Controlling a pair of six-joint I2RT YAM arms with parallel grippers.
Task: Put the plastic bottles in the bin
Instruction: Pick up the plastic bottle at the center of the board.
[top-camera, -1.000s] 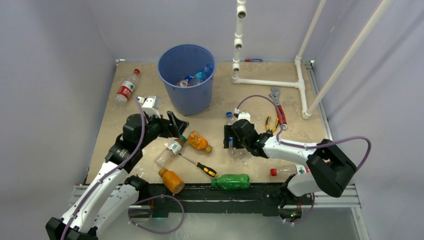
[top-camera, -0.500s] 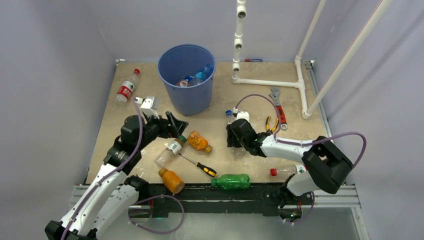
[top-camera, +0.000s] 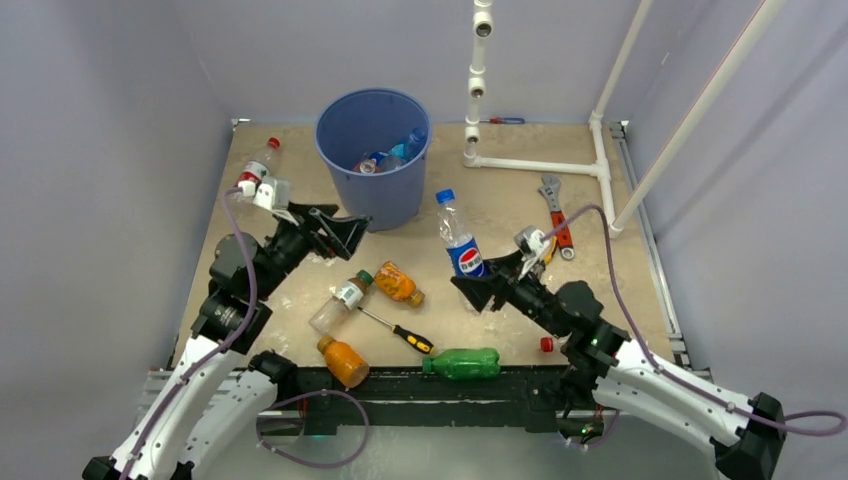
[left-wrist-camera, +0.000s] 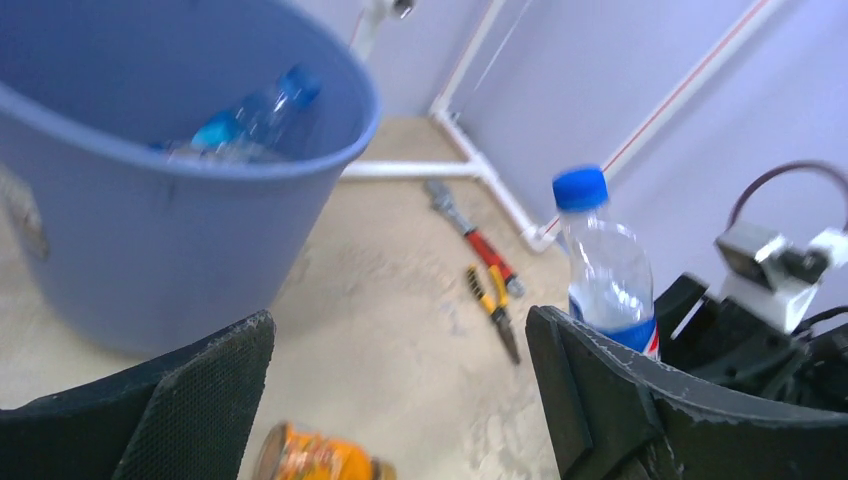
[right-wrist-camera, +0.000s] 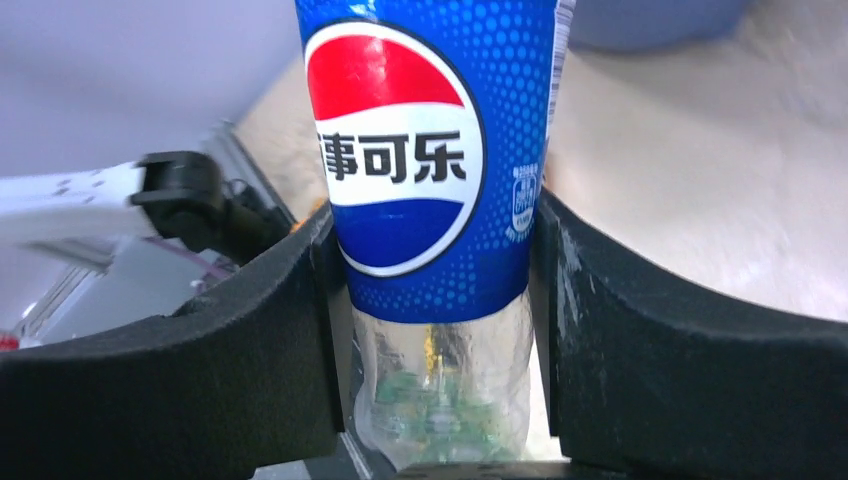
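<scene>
Lifted off the table since the earlier frames, a blue-capped Pepsi bottle (top-camera: 458, 238) now stands upright in the air at the centre of the top view. Half a second ago the right arm crouched low over that spot. The left arm has meanwhile drawn back toward the upper left, away from the loose bottles. The right gripper (top-camera: 478, 284) is clamped on the bottle's lower body. Its wrist view shows both black fingers (right-wrist-camera: 250, 340) pressed against the bottom of the blue label, with the clear base below. The grasp looks done and the carry is under way. The bin (top-camera: 372, 200) sits at upper centre, just left of the held bottle, with several bottles (top-camera: 390, 157) already inside. The next move appears to call for taking the bottle up and left over the rim, high enough to clear it, and only then letting go. The left gripper (top-camera: 338, 232) hangs spread wide and empty beside the bin's lower left wall, with nothing between its fingers in its own view. Six bottles are left on the table (top-camera: 500, 200). A red-labelled bottle (top-camera: 252, 172) lies at upper left, an orange bottle (top-camera: 397, 283) and a white-labelled clear bottle (top-camera: 335, 305) left of centre. A second orange bottle (top-camera: 343, 361) and a green bottle (top-camera: 465, 363) lie along the bottom edge, and a red-capped one at lower right, partly hidden by the right arm. The screwdriver (top-camera: 400, 333) and wrench (top-camera: 553, 208) are not bound for the bin.
</scene>
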